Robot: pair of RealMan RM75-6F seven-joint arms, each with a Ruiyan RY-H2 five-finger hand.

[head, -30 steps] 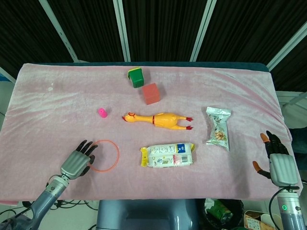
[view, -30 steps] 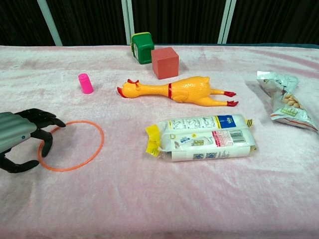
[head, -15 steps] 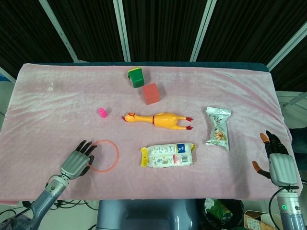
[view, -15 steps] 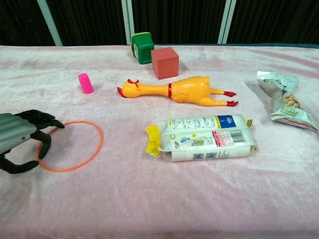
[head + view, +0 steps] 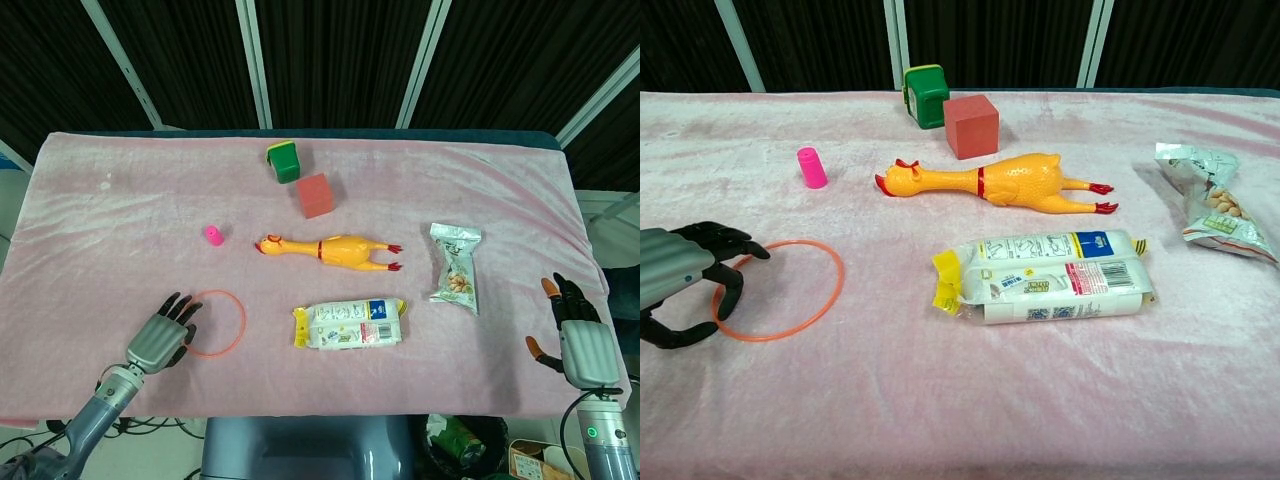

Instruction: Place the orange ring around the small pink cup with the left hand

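Since a second ago the ring (image 5: 778,291) has slid slightly toward the left robot hand (image 5: 685,283), its far edge now a little nearer the hand in the chest view; nothing else has shifted. That hand sits at the ring's near-left edge with its dark fingers (image 5: 732,240) curled over the rim, one reaching down inside the loop and the thumb below; whether the ring is actually pinched cannot be told. In the head view the left robot hand (image 5: 162,334) lies at the front left of the table (image 5: 120,230), fingertips overlapping the ring (image 5: 218,323).

The ring lies flat on the pink cloth, well apart from the cup (image 5: 811,167), which stands upright further back and slightly right of it; the cup (image 5: 213,235) is outside the loop.

The right robot hand (image 5: 578,338) hangs off the table's front right corner, fingers spread, holding nothing.

A rubber chicken (image 5: 990,182) lies on its side mid-table, a white pack (image 5: 1045,277) in front of it.
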